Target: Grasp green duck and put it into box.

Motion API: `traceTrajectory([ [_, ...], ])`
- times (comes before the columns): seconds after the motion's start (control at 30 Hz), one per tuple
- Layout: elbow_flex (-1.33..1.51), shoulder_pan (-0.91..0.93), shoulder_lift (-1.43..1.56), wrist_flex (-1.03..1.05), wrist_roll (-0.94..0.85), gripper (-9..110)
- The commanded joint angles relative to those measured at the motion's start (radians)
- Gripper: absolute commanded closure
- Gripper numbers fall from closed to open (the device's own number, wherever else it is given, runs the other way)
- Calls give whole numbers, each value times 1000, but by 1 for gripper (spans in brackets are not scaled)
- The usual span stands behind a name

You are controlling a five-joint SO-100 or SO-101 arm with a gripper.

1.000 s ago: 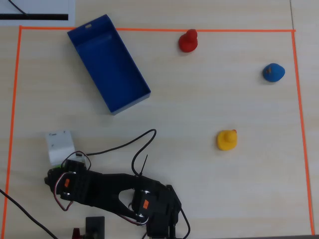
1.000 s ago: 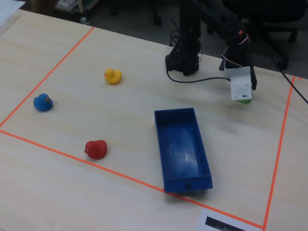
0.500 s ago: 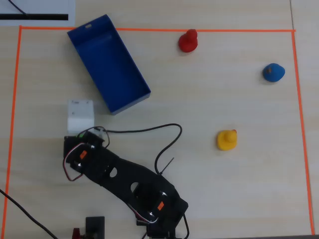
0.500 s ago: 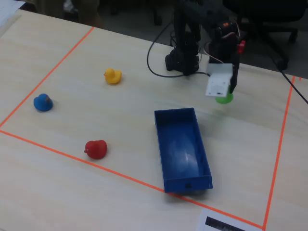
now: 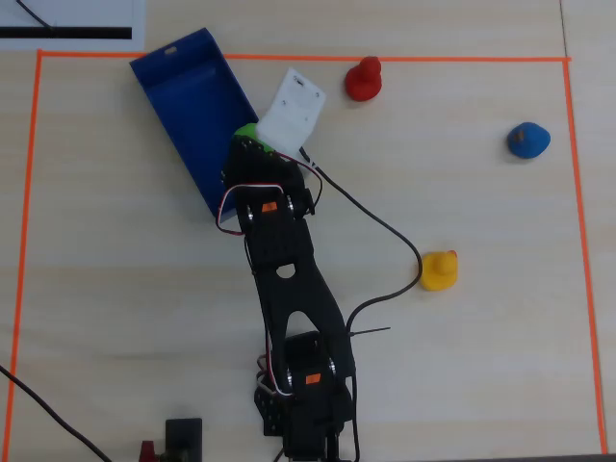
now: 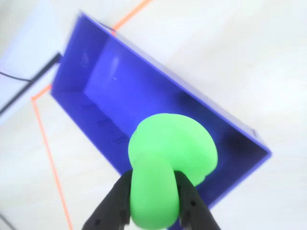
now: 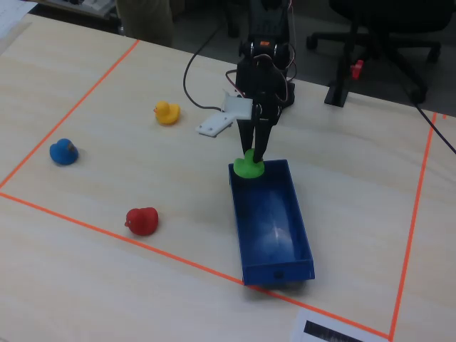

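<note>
My gripper [image 6: 152, 203] [image 7: 251, 158] is shut on the green duck [image 6: 165, 165] [image 7: 249, 164] [image 5: 244, 134], its two black fingers [image 6: 115, 201] pressing both sides of the duck's lime head. The duck hangs over the near end wall of the dark-blue box [image 6: 144, 100] [image 7: 271, 221] [image 5: 192, 111], just above its open inside. In the overhead view the arm covers most of the duck and the box's lower right end. The duck's beak is hidden.
A red duck [image 5: 364, 79] [image 7: 142, 221], a blue duck [image 5: 527, 140] [image 7: 63, 152] and a yellow duck [image 5: 439, 270] [image 7: 167, 112] stand apart on the wooden table inside orange tape [image 5: 433, 60]. The arm's base [image 5: 303, 404] and cable [image 5: 385, 231] lie at the near side.
The arm has swung from beside the box to over its near end, carrying the green duck, which now hangs above the box's end wall.
</note>
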Motion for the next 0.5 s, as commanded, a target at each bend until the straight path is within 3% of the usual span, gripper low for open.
traceTrajectory([
  [0.0, 48, -55, 9, -40, 8, 101],
  [0.13, 92, -98, -3, -55, 28, 100],
  [0.3, 100, -95, -11, -52, 18, 72],
  [0.47, 77, -57, 5, -29, 8, 64],
])
